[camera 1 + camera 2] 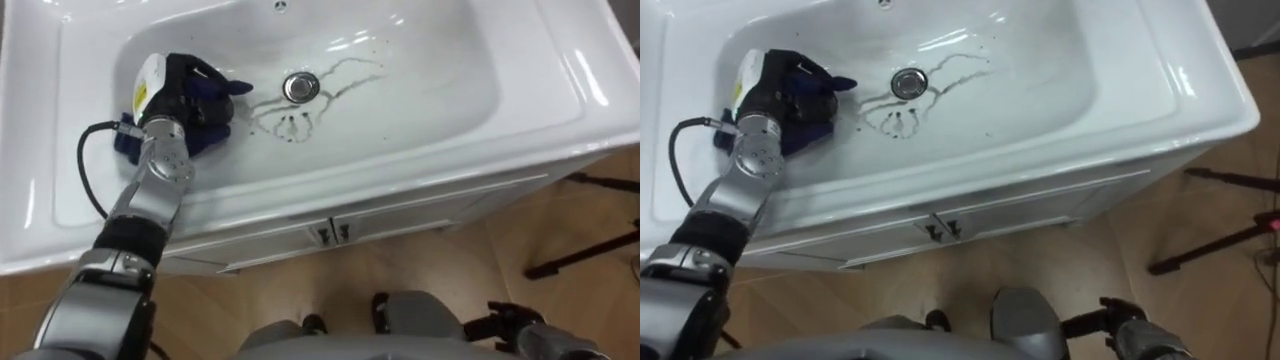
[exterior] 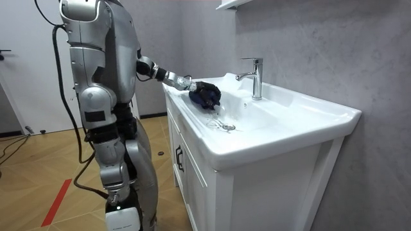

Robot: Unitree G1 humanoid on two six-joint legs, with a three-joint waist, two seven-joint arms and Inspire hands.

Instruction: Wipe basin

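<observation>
My left hand (image 1: pixel 178 92) curls round a dark blue cloth (image 1: pixel 208 132), pressed to the basin's (image 1: pixel 420 95) left slope, just beside the drain (image 1: pixel 300 86). Wiping looks midway. Dark streaks (image 1: pixel 285 125) lie at the drain, so the next sweep should go rightward across them.

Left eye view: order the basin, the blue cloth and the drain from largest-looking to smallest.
1. basin, clearly largest
2. blue cloth, partly covered by the left hand
3. drain, smallest
</observation>
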